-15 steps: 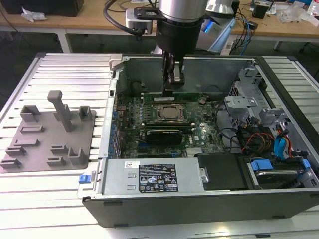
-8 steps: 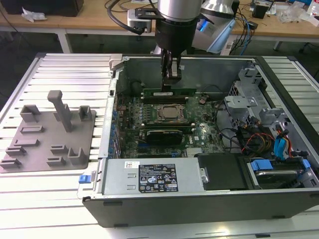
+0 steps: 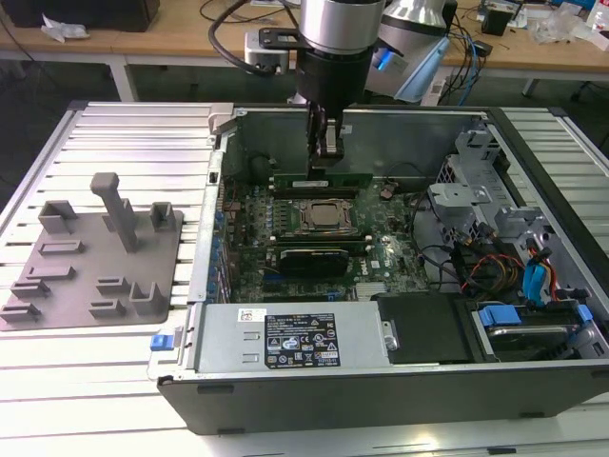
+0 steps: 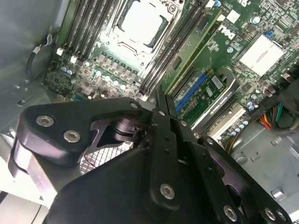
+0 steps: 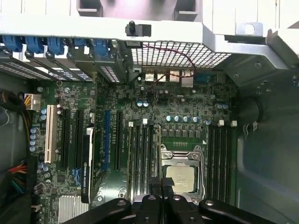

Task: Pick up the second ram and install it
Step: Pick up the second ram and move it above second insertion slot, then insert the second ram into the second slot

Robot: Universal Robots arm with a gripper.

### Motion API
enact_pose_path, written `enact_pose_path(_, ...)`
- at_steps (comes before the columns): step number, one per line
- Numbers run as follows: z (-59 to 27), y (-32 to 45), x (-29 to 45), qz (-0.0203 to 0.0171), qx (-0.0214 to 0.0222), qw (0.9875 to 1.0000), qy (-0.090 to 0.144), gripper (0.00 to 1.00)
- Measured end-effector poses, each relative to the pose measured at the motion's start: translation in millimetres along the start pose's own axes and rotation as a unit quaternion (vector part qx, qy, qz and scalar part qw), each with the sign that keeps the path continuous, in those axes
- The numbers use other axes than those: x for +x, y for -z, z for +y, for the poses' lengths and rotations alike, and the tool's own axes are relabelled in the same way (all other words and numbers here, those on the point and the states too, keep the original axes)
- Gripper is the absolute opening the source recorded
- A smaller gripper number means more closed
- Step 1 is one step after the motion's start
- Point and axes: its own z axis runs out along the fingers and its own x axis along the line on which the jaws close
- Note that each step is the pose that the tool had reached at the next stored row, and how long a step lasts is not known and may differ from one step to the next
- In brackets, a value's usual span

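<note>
The second ram (image 3: 344, 179) is a long green stick lying level inside the open computer case, right beside the CPU socket (image 3: 314, 217). My gripper (image 3: 325, 169) reaches straight down from the arm and is shut on the stick's middle. In both wrist views the black fingers sit close together over the memory slots. One half of the second ram (image 4: 189, 53) runs away from the gripper (image 4: 159, 95) along the slots. In the first wrist view the second ram (image 5: 160, 144) shows as a thin edge leading out from the gripper (image 5: 161, 183). Whether its lower edge sits in a slot is hidden.
A black expansion card (image 3: 304, 259) stands on the near side of the socket. A metal power supply lies along part of the case's near edge. Drive bays and cable bundles (image 3: 514, 267) fill the exterior view's right. A grey fixture plate (image 3: 95, 257) with holders lies on the exterior view's left.
</note>
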Motion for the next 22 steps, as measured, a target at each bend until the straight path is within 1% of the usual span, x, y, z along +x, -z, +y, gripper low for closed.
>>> enact_pose_path(4,-0.2,-5.6,0.2,0.0000,0.0000,1.0000,0.000,0.09)
enact_pose_path(5,-0.3,-7.9,0.2,-0.0001,0.0000,1.0000,-0.001,0.09)
enact_pose_path(7,-0.6,-15.6,1.6,-0.0001,0.0001,1.0000,-0.002,0.09)
enact_pose_path(10,-0.6,-21.2,3.1,-0.0001,0.0001,1.0000,-0.004,0.09)
enact_pose_path(22,-0.7,-21.8,3.1,-0.0001,0.0001,1.0000,-0.004,0.09)
